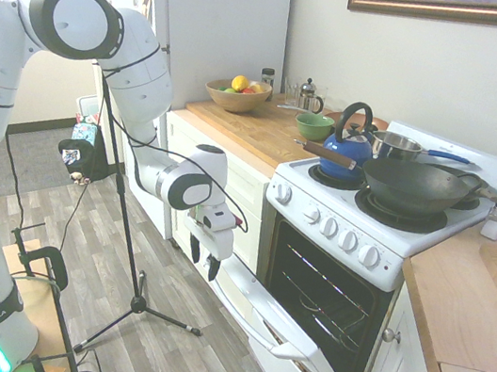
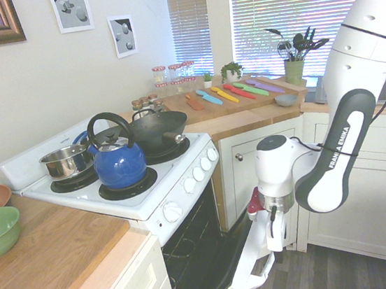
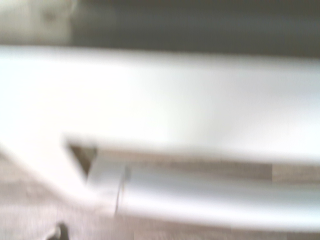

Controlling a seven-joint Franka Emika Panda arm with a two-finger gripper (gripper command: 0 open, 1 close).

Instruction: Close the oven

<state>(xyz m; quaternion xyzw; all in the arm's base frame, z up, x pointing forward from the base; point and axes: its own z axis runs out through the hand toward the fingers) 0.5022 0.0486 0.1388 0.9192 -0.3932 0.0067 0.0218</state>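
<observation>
The jaws hang apart, pointing down, with nothing between them — the gripper (image 1: 204,263) sits just beside the outer edge of the oven's (image 1: 337,287) open door (image 1: 284,345). In the second exterior view the gripper (image 2: 276,241) is right at the bar handle (image 2: 259,272), though whether it touches is hard to tell. The door is dropped partway, tilted down toward the floor, and the dark racked interior shows behind it.

On the wooden counter (image 1: 248,129) left of the stove, a wooden bowl (image 1: 236,95) holds fruit — yellow and orange pieces, some green. Next comes a glass coffee press (image 1: 311,94), then a green bowl (image 1: 314,126) whose contents cannot be seen. On the burners stand a blue kettle (image 1: 347,149), a steel saucepan (image 1: 396,146) behind it, and a dark wok (image 1: 417,186) in front at the right; their insides are not visible from here.

The wrist view is badly blurred: only the white door (image 3: 165,100) and the pale handle (image 3: 210,192) can be made out. The door's lower edge is cut off in the first exterior view.
</observation>
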